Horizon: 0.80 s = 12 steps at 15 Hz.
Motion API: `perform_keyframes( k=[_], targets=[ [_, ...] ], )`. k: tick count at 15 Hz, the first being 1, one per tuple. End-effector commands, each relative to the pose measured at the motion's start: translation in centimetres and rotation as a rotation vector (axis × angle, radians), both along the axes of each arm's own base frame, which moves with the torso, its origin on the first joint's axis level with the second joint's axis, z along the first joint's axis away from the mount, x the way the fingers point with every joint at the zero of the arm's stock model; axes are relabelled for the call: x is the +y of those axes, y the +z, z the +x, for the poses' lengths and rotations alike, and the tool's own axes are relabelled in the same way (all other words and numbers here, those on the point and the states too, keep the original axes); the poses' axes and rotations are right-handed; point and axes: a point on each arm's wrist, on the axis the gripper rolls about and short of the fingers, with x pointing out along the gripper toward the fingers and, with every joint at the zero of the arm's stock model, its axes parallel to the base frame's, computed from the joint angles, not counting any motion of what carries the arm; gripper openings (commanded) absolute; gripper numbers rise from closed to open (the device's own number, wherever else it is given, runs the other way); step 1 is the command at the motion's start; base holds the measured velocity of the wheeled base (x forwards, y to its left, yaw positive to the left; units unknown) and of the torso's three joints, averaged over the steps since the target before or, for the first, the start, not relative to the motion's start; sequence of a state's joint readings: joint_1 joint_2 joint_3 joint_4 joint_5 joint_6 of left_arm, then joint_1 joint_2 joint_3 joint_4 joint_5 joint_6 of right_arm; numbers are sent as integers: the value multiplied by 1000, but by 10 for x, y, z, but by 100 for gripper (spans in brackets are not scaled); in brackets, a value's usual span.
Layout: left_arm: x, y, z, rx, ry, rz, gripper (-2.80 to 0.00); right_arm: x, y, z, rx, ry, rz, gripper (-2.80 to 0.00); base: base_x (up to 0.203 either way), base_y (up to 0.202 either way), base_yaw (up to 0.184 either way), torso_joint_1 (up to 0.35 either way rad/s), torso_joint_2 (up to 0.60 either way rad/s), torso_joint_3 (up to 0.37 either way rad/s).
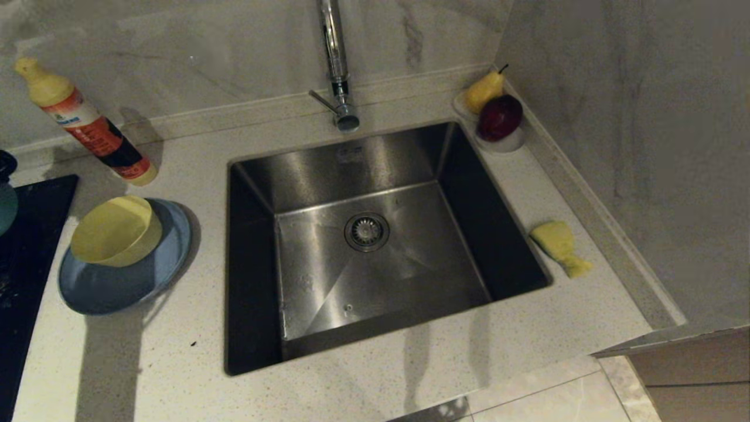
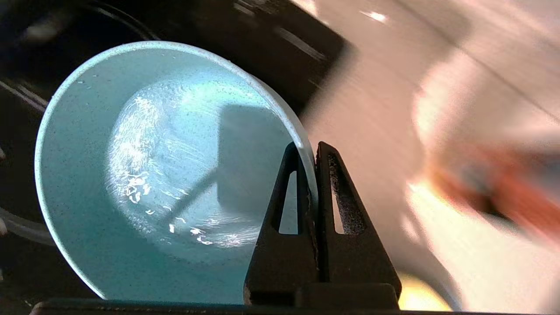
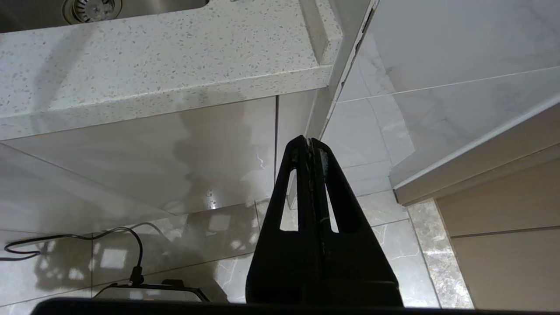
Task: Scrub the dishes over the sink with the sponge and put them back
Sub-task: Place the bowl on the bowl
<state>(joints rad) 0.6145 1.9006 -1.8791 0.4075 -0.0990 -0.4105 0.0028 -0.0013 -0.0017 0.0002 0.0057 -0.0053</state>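
Currently I log: left gripper [image 2: 308, 151] pinched on teal bowl [image 2: 144, 175] rim, one finger inside, for carrying to sink [image 1: 234, 176]; right gripper [image 3: 311, 142] closed, empty, parked above counter level; sponge [image 1: 559, 246] beside basin.

I stood in a home kitchen: a steel sink [image 1: 375, 246] with chrome tap [image 1: 335, 64] sank into speckled stone counter [image 1: 193, 363], below my parked right claw [image 3: 311, 141], marble walls [image 1: 205, 53] behind.
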Motion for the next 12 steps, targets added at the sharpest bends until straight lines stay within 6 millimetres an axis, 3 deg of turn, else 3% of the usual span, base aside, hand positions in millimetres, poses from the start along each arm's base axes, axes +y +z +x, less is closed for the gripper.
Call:
perform_keyframes(
  k=[1, 3, 6, 12],
  targets=[
    [-48, 38, -27, -40, -83, 18, -280, 0, 0, 0, 1, 1, -1, -280, 0, 0, 0, 0, 0, 0],
    [-83, 43, -32, -2, -177, -8, -280, 0, 0, 0, 1, 1, -1, -280, 0, 0, 0, 0, 0, 0],
    [-118, 41, -32, 49, -282, -34, -280, 0, 0, 0, 1, 1, -1, -280, 0, 0, 0, 0, 0, 0],
    [-145, 8, -18, 195, -300, -16, -280, 0, 0, 0, 0, 1, -1, -280, 0, 0, 0, 0, 0, 0]
  ],
)
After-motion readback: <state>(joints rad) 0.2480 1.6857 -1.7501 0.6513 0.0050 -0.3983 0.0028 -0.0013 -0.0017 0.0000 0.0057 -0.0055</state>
